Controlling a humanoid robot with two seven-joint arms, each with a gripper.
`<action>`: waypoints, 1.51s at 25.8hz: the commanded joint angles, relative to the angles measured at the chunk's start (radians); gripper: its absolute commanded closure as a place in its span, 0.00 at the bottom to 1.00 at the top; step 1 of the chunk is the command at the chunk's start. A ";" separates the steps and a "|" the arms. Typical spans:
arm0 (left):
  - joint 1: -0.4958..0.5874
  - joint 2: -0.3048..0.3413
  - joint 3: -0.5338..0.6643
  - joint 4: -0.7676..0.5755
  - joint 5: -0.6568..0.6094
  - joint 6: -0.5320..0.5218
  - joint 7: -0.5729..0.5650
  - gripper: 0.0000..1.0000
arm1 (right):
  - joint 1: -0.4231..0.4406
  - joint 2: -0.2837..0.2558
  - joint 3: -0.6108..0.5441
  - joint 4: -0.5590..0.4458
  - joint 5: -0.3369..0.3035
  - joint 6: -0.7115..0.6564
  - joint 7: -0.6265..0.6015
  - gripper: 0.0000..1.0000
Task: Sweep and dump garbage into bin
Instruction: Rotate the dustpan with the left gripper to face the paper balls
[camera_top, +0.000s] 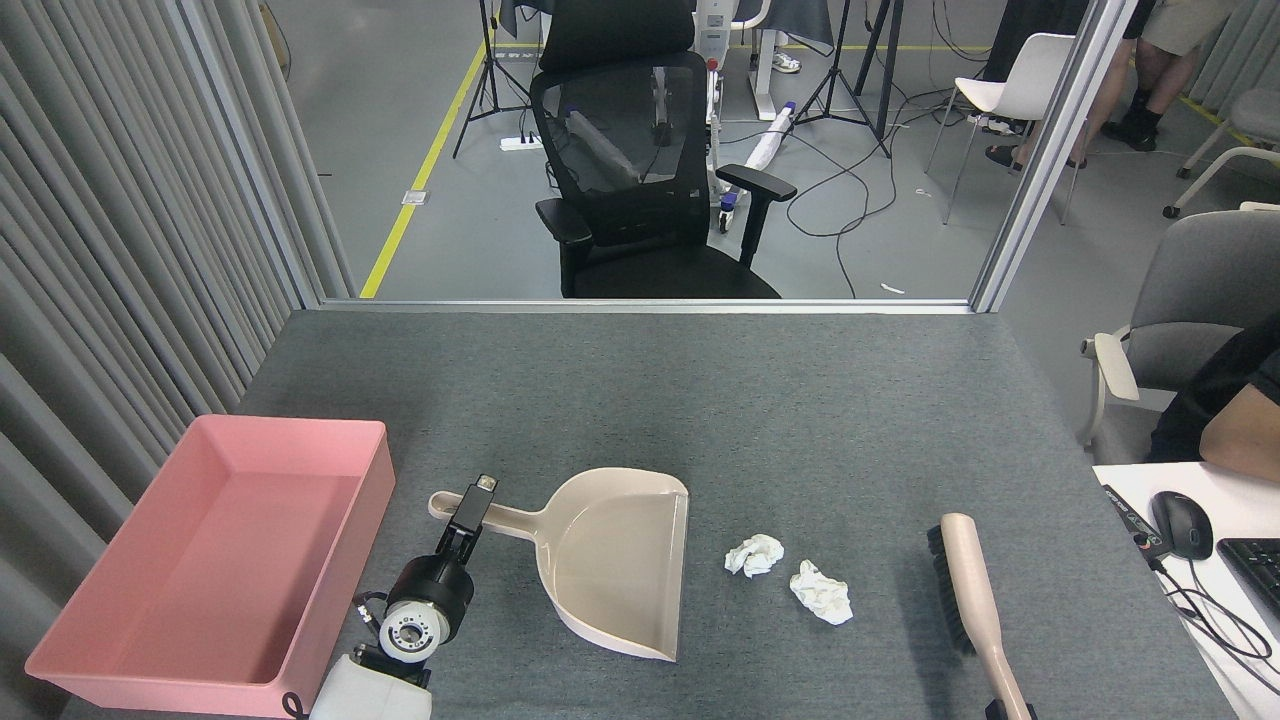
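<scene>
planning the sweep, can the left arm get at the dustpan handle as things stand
Probably yes. The left gripper is already at the dustpan handle, with nothing between them. Whether its jaws are open or shut is not clear from this view. The pink bin beside it leaves room.
</scene>
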 joint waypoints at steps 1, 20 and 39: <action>-0.009 0.000 0.010 0.011 0.002 0.001 -0.001 0.02 | 0.000 -0.001 -0.002 0.000 0.000 0.001 0.001 0.90; -0.009 -0.001 0.078 0.000 0.000 0.000 -0.102 0.51 | 0.000 0.001 0.000 0.000 0.000 0.004 0.001 0.90; 0.014 -0.007 0.130 -0.072 -0.005 0.000 -0.192 0.62 | -0.009 -0.001 0.001 0.002 0.000 0.007 0.001 0.90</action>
